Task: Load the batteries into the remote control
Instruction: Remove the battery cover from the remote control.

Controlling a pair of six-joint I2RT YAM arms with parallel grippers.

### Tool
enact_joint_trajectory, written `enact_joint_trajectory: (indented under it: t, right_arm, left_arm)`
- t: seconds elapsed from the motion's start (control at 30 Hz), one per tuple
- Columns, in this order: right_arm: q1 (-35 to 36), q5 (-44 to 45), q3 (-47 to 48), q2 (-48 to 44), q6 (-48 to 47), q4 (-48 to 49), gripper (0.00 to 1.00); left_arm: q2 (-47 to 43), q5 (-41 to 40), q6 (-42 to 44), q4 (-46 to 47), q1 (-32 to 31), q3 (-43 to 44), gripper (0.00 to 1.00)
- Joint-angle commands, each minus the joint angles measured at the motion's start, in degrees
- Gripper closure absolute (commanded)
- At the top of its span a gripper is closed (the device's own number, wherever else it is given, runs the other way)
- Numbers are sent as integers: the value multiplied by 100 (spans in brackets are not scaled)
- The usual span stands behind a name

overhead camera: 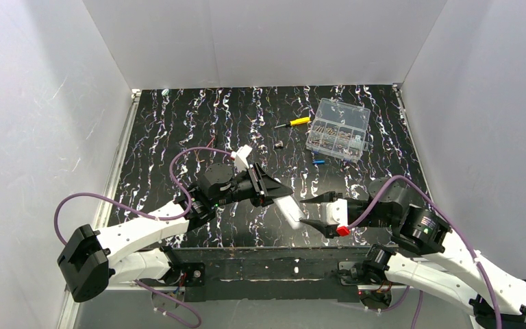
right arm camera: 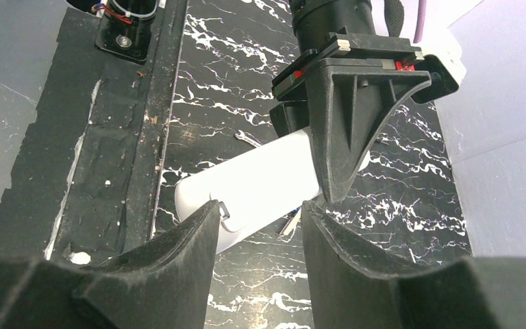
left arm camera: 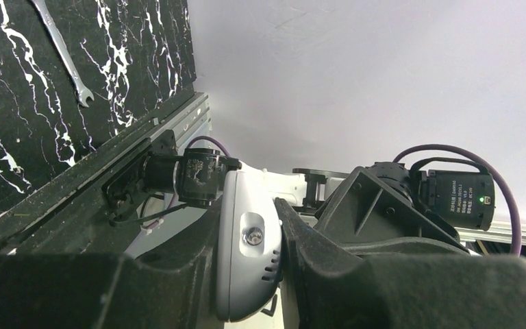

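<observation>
Pinched mid-body in left gripper point(overhead camera: 266, 186): remote control point(overhead camera: 289, 209), likely light, stiff, slick; right gripper point(overhead camera: 313, 212) spread at its near end.

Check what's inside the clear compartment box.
Small metallic parts fill several compartments of the clear compartment box; too small to identify. Anything beneath them is covered. One blue battery lies outside, by its near side.

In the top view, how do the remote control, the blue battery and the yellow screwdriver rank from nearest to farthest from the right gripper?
Measured from the right gripper:
1. remote control: its near end is right at the gripper, just to the left.
2. blue battery: lying loose farther back, at mid-depth.
3. yellow screwdriver: farthest, toward the back.
</observation>
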Motion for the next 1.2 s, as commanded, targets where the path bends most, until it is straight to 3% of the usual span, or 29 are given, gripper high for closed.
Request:
enact_joint_trajectory:
  t: [0.0, 1.17]
  right_arm:
    - [-14, 292, 5, -71, -70, 517, 46]
    - [-15, 339, -86, -280, 8, 161, 46]
  left_arm:
    - [-163, 250, 3, 373, -31, 90, 100]
    - [-76, 277, -80, 546, -29, 61, 100]
